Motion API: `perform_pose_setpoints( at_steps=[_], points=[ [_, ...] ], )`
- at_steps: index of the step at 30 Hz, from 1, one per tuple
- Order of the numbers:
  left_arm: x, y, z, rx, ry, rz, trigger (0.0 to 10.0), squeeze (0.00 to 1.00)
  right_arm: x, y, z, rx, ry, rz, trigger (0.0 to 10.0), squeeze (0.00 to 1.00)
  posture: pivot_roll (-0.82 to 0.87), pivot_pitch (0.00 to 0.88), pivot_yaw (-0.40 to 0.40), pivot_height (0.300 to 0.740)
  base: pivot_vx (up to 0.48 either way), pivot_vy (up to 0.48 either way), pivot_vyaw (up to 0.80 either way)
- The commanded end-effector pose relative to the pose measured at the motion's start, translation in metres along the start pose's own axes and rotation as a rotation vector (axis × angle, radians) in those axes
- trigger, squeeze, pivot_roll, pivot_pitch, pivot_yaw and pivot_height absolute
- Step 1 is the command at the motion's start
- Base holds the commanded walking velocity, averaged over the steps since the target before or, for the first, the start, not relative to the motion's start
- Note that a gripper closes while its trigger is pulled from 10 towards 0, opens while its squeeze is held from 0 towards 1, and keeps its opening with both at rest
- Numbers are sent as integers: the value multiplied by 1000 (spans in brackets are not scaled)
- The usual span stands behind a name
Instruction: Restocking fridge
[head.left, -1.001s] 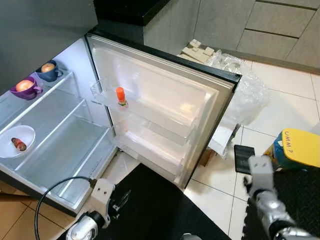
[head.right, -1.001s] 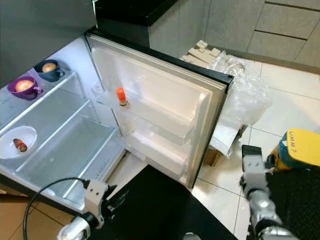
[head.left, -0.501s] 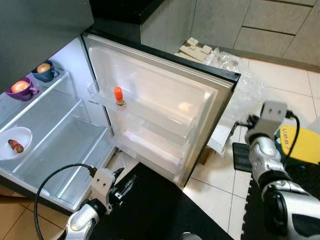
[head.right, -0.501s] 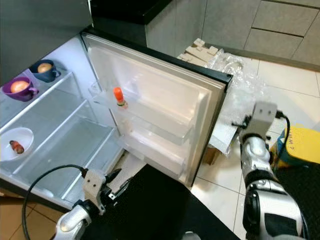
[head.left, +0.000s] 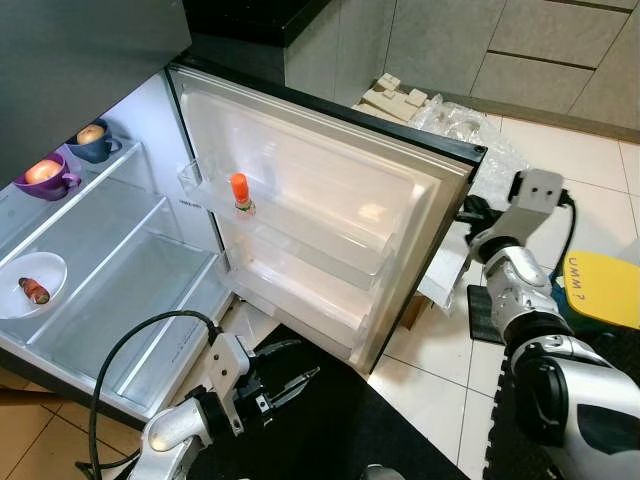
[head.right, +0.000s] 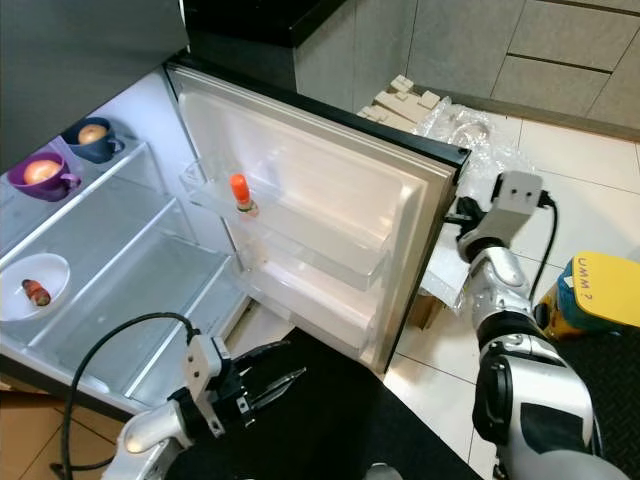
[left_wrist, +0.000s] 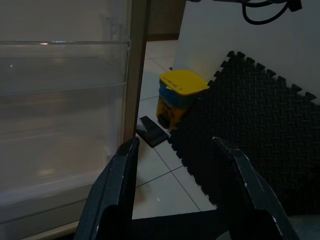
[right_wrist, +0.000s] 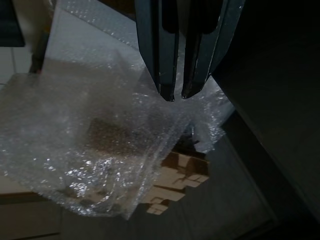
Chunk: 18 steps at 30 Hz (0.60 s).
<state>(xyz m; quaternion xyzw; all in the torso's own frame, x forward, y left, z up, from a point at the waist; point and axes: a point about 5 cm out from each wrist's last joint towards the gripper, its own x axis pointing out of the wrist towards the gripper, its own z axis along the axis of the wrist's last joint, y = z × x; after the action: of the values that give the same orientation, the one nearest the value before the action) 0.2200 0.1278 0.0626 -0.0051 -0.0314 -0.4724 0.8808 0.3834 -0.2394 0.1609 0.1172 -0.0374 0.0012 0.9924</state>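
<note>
- The fridge (head.left: 120, 270) stands at the left, and its door (head.left: 330, 220) swings out to the right.
- On the upper shelf at the far left sit two cups (head.left: 45, 175), one behind the other.
- On the shelf below lies a bowl (head.left: 30, 285) with a small item in it, too small to identify.
- A bottle (head.left: 240, 193) stands in the door's top rack.
- Behind the door's far edge lies plastic wrap (head.left: 480, 150) over foam blocks (head.left: 395, 98).
- A container (head.left: 600, 290) sits on the floor at the right, beside a mat (left_wrist: 250, 135).
</note>
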Motion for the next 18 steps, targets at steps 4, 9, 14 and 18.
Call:
perform_pose_setpoints(
  at_steps=[4, 9, 14, 18],
  points=[
    [-4, -2, 0, -13, 31, -14, 10000, 0, -5, 2, -15, 28, 59, 54, 10000, 0, -142, 144, 32, 740, 0, 0, 0],
    [-5, -3, 2, -27, 51, -29, 10000, 0, -5, 7, -18, 17, 82, 104, 10000, 0, -142, 140, 35, 740, 0, 0, 0],
    [-6, -4, 3, -29, 68, -38, 10000, 0, -5, 11, -20, 12, 107, 173, 10000, 0, -143, 132, 32, 740, 0, 0, 0],
    [-7, -4, 2, -27, 72, -37, 10000, 0, -6, 12, -21, 9, 113, 189, 10000, 0, -143, 130, 31, 740, 0, 0, 0]
  ],
)
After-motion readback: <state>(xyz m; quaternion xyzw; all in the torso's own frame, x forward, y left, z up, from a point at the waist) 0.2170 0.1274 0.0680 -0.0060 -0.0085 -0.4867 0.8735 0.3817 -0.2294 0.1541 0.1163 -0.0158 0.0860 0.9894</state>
